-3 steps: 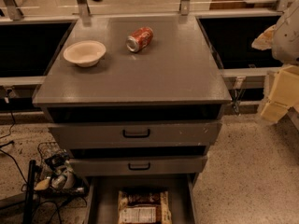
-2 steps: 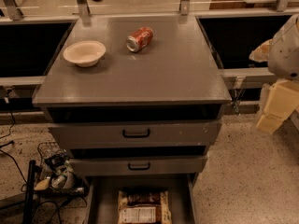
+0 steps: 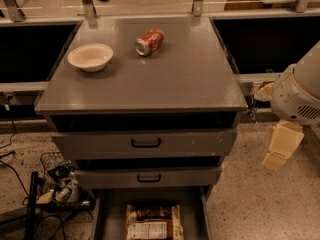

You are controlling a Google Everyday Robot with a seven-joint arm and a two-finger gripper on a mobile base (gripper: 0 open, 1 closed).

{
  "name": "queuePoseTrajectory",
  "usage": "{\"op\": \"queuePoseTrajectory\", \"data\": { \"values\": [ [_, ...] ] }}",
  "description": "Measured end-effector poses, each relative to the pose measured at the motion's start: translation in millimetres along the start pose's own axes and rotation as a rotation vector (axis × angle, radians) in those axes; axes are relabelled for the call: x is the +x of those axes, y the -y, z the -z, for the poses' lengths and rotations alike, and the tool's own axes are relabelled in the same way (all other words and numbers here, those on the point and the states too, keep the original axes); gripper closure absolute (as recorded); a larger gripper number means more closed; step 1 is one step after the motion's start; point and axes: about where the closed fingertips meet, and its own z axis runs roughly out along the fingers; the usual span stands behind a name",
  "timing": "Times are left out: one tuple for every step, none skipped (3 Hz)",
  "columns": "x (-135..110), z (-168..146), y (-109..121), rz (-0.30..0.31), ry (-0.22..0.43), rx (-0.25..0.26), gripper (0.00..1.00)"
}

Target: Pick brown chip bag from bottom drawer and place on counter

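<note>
Grey metal nearest me: the bottom drawer [image 3: 112, 216] stands pulled out below the front edge of the counter [image 3: 185, 79], and the brown chip bag [image 3: 154, 223] lies flat on its floor, label side up, about in the middle between the side walls. It sits just as it did a second ago, untouched. Above it the two upper drawers [image 3: 145, 143] are closed, or nearly so. What has changed is on the right: the gripper [image 3: 281, 146] has come down over the last second, from well above the level of the worktop to a little above it. It now hangs off the right edge, out beyond the front-right corner and over the speckled floor [image 3: 250, 209], with the white arm housing [image 3: 300, 91] just above it. It is open, and the bag is not in its grasp. I read this as the start of the reach: the arm is getting down to drawer height, and still has to swing in toward the drawer, well apart from it as yet. Further back a bowl [image 3: 90, 57] rests near the far-left corner and a red can [image 3: 149, 42] lies on its side near the far edge, leaving bare surface toward the front for setting the bag down.
</note>
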Motion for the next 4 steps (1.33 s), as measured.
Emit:
{"op": "queuePoseTrajectory", "data": {
  "values": [
    [0, 1, 0, 0.001, 0.005, 0.001, 0.00],
    [4, -17, -4, -0.006, 0.078, -0.058, 0.00],
    [11, -50, -11, -0.018, 0.190, -0.159, 0.00],
    [9, -54, -11, -0.018, 0.205, -0.174, 0.00]
  ]
}}
